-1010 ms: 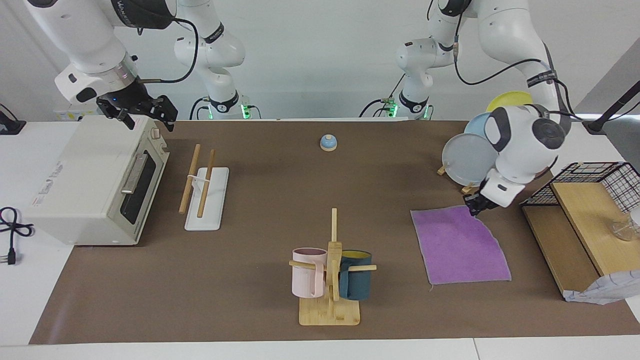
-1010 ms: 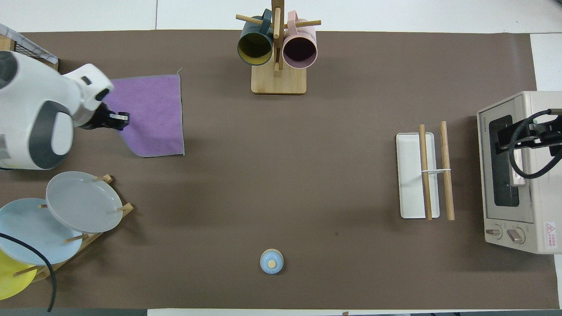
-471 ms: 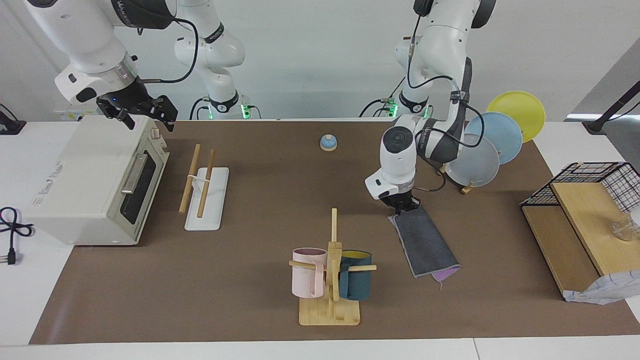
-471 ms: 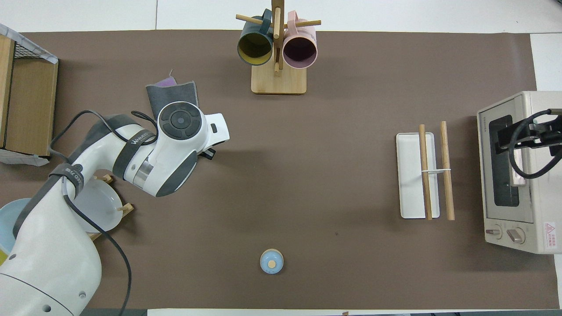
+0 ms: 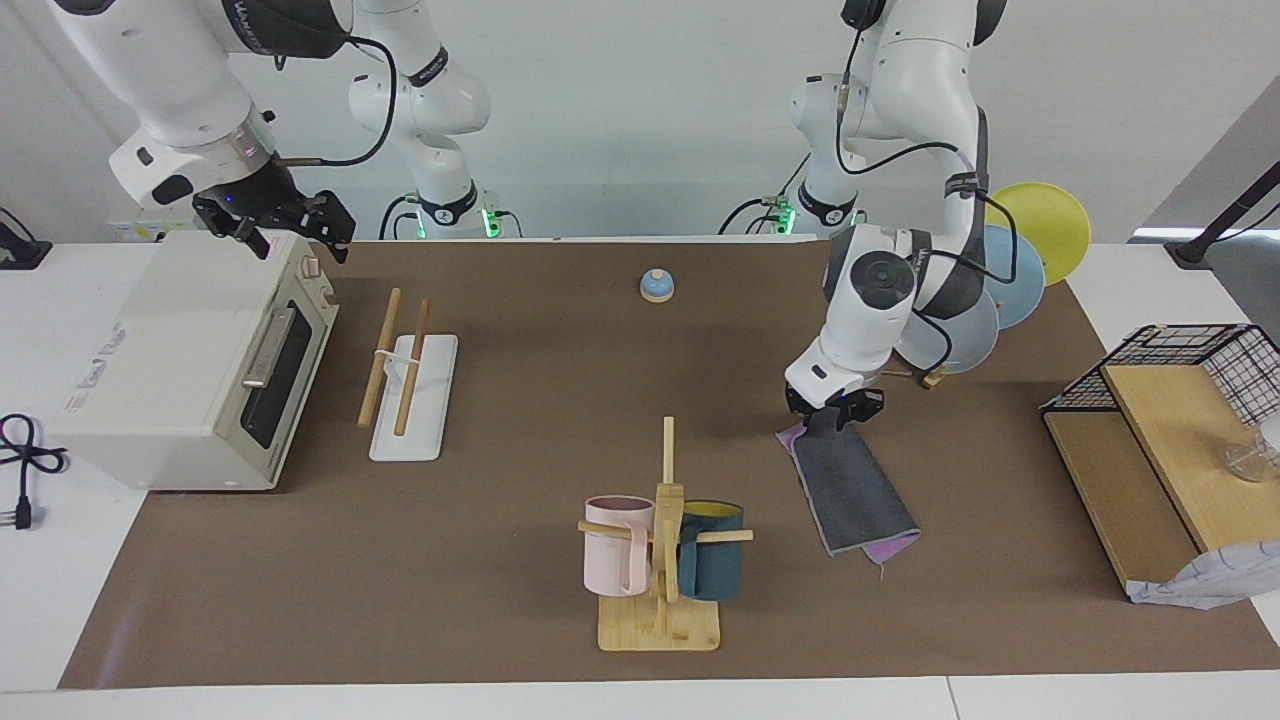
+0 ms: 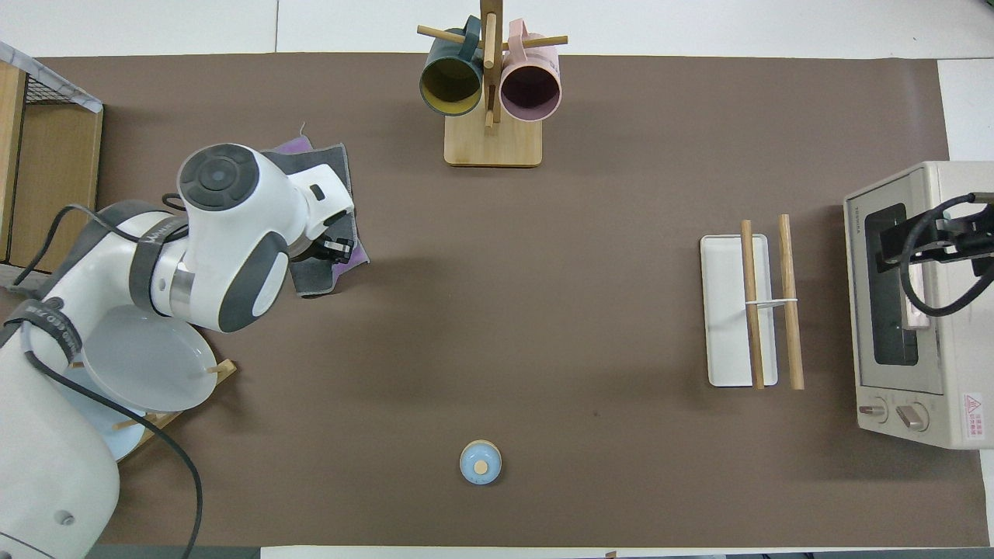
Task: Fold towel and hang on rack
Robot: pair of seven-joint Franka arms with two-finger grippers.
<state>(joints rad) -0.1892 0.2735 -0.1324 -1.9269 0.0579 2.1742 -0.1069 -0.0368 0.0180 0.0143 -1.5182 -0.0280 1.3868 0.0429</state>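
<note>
The towel [image 5: 855, 495] lies folded in half on the brown mat, dark grey face up, with purple edges peeking out at both ends. It also shows in the overhead view [image 6: 330, 159], partly under my left arm. My left gripper [image 5: 833, 418] is low at the towel's end nearer the robots, seen from above [image 6: 338, 248] over that same end. The rack [image 5: 410, 385] stands toward the right arm's end, beside the toaster oven, its two wooden rods bare [image 6: 730, 310]. My right gripper [image 5: 290, 235] waits above the toaster oven [image 6: 943, 248].
A wooden mug tree [image 5: 662, 540] with two mugs stands beside the towel. A toaster oven [image 5: 190, 360] sits at the right arm's end. A plate stand [image 5: 1020, 260], a wooden shelf with a wire basket [image 5: 1150, 450] and a white patterned cloth [image 5: 1210, 580] sit at the left arm's end. A small blue bell [image 5: 656, 286] sits near the robots.
A second ago the towel lay flat, purple face up. My left gripper drew one edge across and folded it grey side up, then shifted back a little. The right arm has not moved.
</note>
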